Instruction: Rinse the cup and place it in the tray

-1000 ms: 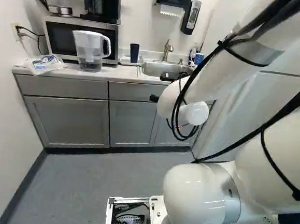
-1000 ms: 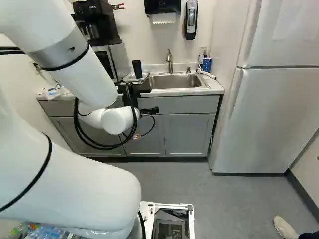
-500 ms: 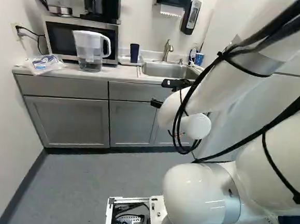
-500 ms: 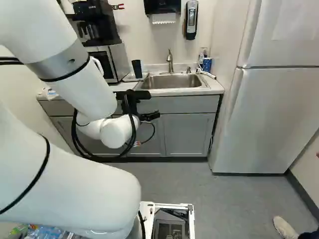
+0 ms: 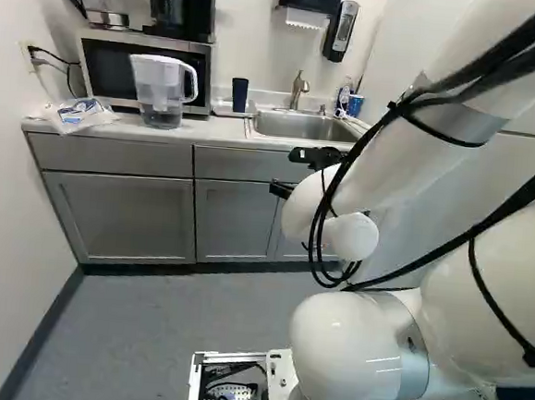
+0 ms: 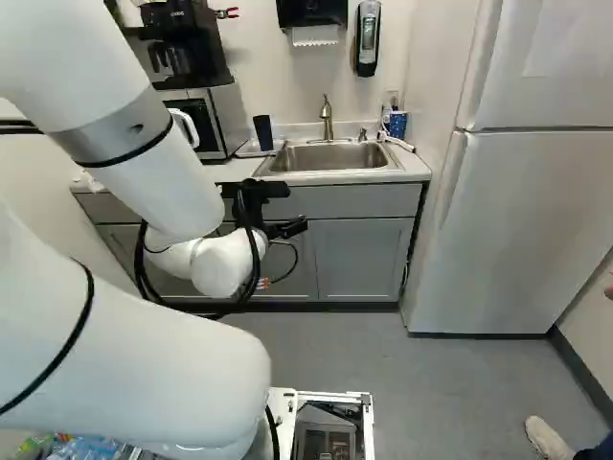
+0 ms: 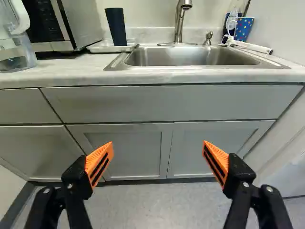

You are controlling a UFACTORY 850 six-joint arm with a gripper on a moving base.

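In the right base view my gripper (image 6: pixel 289 228) hangs in front of the sink counter, below its top. In the wrist view the gripper (image 7: pixel 157 157) stands wide open, nothing between its orange pads, facing the cabinet doors. A dark blue cup (image 7: pixel 116 26) stands in the white tray (image 7: pixel 101 48) beside the microwave, beyond one finger. A blue dotted cup (image 7: pixel 243 28) stands on the counter on the sink's other side. The steel sink (image 7: pixel 190 57) with its faucet (image 7: pixel 180 21) lies between them; nothing shows inside its basin.
The water pitcher (image 5: pixel 162 90) stands before the microwave (image 5: pixel 102 62), a plastic bag (image 5: pixel 81 113) beside it. A white brush-like thing (image 7: pixel 250 46) lies near the dotted cup. The counter edge (image 7: pixel 190 78) runs across ahead of the gripper. A fridge (image 6: pixel 517 230) stands at the right.
Seen from the base, the gripper has moved a little lower and its wrist has shifted slightly. The base, the cups and the tray have not moved. The gripper has stayed open.
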